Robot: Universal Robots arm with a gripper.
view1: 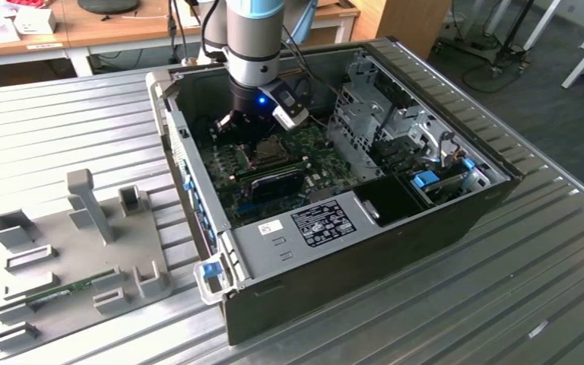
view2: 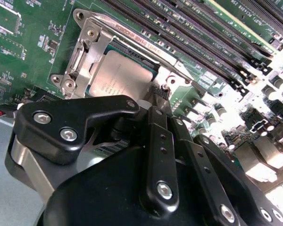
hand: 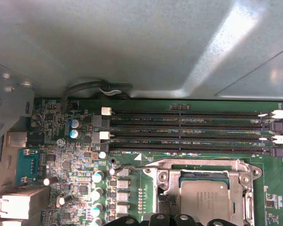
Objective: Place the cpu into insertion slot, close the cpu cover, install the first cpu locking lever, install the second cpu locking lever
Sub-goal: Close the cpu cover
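I'm seeing cpu (hand: 205,200) sitting in insertion slot (hand: 212,178), cpu cover (hand: 198,165) lying over its edges, memory slots (hand: 188,127) running just beside socket.

A ribbed metal table (view1: 535,304), wooden desks (view1: 119,30) beyond it, dark floor (view1: 515,68) at the exterior view's right

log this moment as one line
cpu: seated in insertion slot | cpu cover: down around cpu | gripper: low over slot's edge, holding nothing visible

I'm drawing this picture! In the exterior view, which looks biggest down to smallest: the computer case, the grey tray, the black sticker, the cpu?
1. computer case, largest
2. grey tray
3. black sticker
4. cpu, smallest
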